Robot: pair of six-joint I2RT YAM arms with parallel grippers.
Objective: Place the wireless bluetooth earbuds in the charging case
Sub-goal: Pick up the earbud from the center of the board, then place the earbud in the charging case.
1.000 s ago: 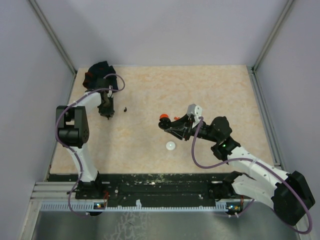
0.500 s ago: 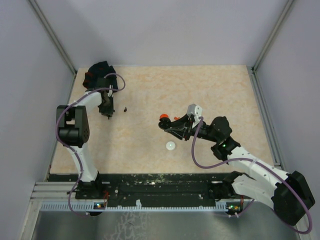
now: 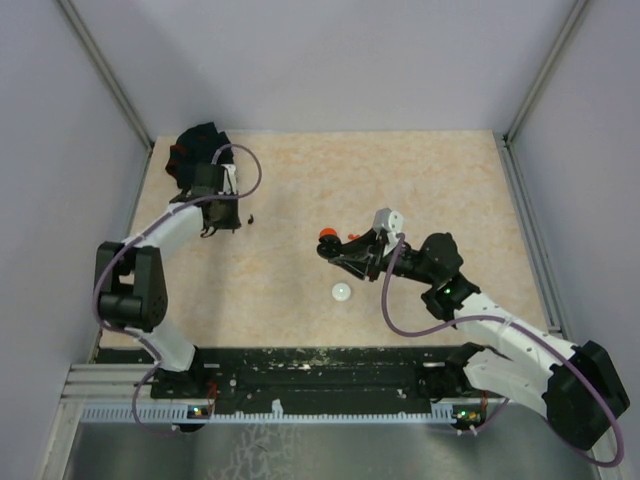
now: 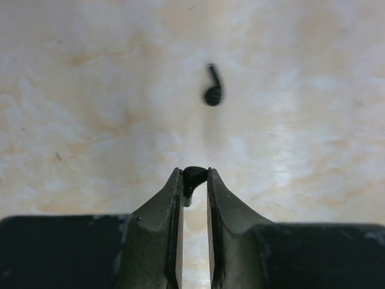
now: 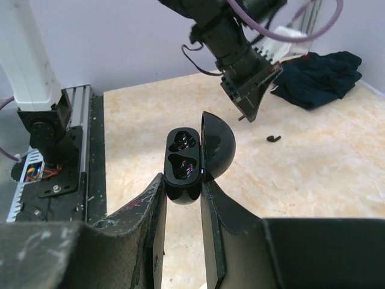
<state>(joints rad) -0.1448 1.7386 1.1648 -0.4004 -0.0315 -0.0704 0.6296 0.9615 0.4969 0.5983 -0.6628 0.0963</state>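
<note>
Black earbud (image 4: 195, 175) between left hand (image 4: 192, 178) fingertips, another earbud (image 4: 212, 94) ahead.

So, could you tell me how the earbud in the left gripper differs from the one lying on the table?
The gripped earbud is pinched in the left gripper; the loose earbud lies on the table, untouched. The gripped earbud shows a rounded end and part of its stem; the loose earbud shows head and stem. Both are black.
</note>
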